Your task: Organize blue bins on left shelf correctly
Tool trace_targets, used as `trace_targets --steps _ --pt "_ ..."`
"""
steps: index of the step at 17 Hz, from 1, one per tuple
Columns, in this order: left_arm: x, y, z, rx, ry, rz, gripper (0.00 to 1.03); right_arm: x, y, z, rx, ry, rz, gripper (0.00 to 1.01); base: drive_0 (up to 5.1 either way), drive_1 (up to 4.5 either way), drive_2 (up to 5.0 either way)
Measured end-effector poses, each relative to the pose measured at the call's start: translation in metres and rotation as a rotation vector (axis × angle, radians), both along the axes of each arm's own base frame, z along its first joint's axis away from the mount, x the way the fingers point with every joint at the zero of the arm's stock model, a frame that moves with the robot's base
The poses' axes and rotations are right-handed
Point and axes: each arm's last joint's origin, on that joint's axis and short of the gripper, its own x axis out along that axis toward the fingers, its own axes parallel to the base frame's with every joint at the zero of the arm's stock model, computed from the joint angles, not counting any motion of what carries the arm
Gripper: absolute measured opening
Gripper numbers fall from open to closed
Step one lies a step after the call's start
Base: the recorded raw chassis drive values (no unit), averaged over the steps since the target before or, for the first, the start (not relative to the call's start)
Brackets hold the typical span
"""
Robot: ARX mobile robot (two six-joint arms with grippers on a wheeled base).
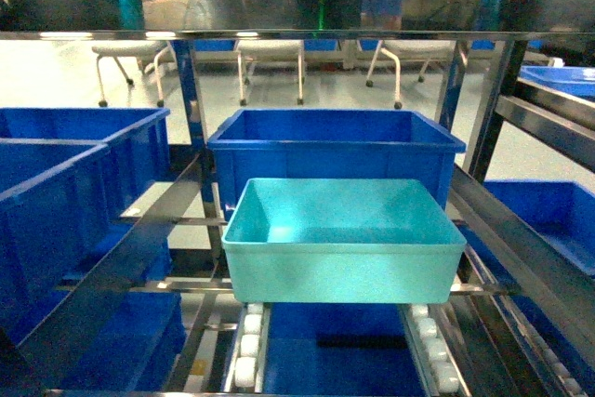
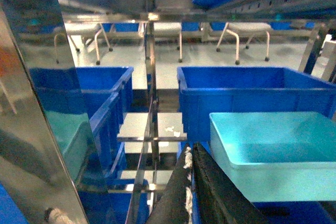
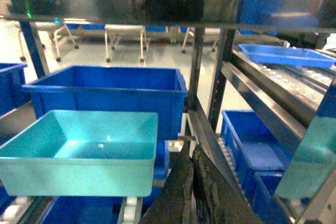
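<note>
Turquoise bin (image 1: pixel 344 239) sitting at the front of the roller lane, both grippers hanging back with nothing in them

The left gripper (image 2: pixel 190 182) and right gripper (image 3: pixel 192 182) are each showing dark fingers pressed together with no gap and nothing between them — clenched on air. The turquoise bin is lying ahead of both, to the right of the left jaws and to the left of the right jaws, apart from each. It is resting level on the white rollers (image 1: pixel 247 346) of the middle lane (image 1: pixel 191 118), probably because the sloped lane is feeding tubs toward the front. Beyond it, farther from the jaws, a dark blue crate (image 1: pixel 335 151) is standing close behind — contact unclear. More dark blue crates (image 1: pixel 65 174) are filling the neighbouring lanes. Past the rack, pale floor and white-legged chairs (image 1: pixel 270 62) are showing.
</note>
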Motion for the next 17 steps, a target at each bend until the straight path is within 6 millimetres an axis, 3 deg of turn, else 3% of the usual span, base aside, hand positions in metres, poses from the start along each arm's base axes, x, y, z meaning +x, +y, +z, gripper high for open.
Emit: trace_targets --steps 2,6,17 --pt "-0.009 0.005 0.017 -0.006 -0.046 -0.005 0.02 -0.009 -0.009 0.004 0.005 -0.019 0.003 0.02 0.0 0.0 0.0" --pt "-0.039 0.019 0.02 -0.006 -0.048 -0.007 0.02 -0.034 -0.035 0.009 0.003 -0.032 -0.006 0.02 0.0 0.0 0.0" --pt "-0.061 0.019 0.025 -0.006 -0.068 -0.007 0.02 -0.054 -0.035 0.011 0.003 -0.042 0.005 0.02 0.0 0.0 0.0"
